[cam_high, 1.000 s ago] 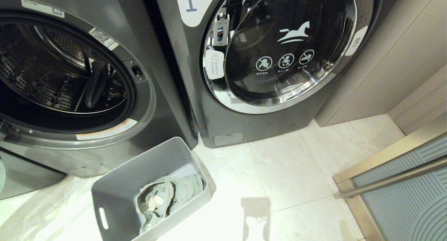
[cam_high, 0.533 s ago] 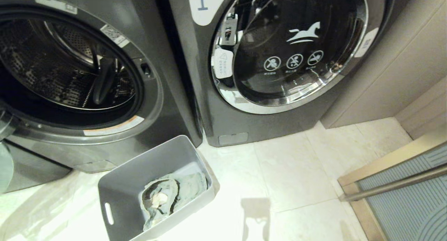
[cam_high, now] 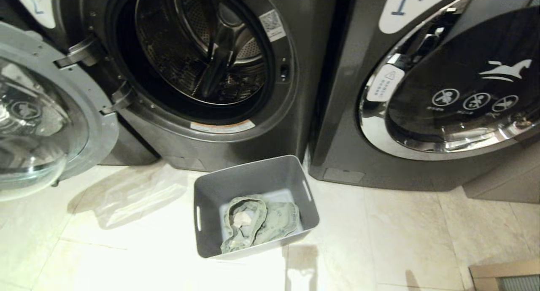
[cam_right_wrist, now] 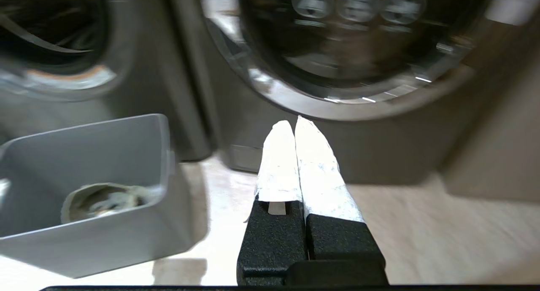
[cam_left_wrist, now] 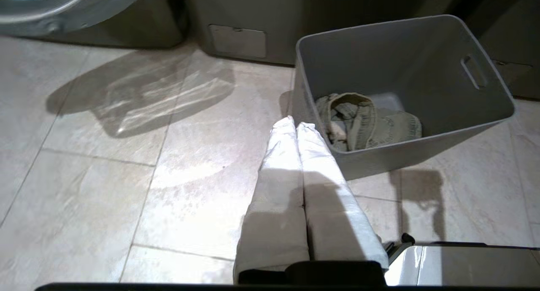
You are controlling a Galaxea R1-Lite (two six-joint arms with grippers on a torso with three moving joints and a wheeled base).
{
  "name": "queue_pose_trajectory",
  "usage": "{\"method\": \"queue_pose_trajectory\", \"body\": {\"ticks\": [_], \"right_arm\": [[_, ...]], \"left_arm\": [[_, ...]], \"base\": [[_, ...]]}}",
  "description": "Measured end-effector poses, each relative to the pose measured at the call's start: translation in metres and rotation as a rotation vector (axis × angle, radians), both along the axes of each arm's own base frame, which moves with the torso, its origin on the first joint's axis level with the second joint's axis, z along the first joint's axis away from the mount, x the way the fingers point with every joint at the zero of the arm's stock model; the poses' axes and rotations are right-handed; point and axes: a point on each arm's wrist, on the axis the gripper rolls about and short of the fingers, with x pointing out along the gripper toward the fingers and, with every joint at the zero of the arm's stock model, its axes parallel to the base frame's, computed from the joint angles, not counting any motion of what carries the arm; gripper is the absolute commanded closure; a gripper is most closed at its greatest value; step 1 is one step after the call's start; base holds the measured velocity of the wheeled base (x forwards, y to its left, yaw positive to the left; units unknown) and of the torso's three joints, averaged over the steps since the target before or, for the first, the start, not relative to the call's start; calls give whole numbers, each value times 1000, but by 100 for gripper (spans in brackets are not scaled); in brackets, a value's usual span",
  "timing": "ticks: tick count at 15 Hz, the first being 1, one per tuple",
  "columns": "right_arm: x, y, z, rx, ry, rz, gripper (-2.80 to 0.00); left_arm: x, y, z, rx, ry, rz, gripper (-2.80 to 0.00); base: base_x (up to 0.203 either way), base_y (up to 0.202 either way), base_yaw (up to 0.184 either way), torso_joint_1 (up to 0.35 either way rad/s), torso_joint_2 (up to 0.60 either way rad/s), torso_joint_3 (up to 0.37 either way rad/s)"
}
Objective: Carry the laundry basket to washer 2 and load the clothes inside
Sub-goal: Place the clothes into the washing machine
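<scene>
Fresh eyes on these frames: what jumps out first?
Washer 2 stands wide open, its glass door swung out to the left and the steel drum bare. On the floor before it sits the laundry basket with the clothes bundled inside. To the right, washer 1 is shut, chrome ring gleaming.

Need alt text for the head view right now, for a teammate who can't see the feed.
A grey laundry basket holding crumpled grey-green clothes sits on pale floor tiles before washer 2, whose round door hangs open at left, baring the drum. Washer 1, door shut, stands at right; no arm shows.
</scene>
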Motion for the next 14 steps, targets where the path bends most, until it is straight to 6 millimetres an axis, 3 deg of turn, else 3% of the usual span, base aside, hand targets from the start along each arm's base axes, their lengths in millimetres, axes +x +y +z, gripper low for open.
{"method": "queue_pose_trajectory", "body": {"ticks": [2,14], "right_arm": [[0,0,0,0,0,0,0],[0,0,0,0,0,1,0]], "left_arm": [[0,0,0,0,0,0,0],[0,0,0,0,0,0,0]], "base": [[1,-8,117,0,1,2],[0,0,0,0,0,0]]}}
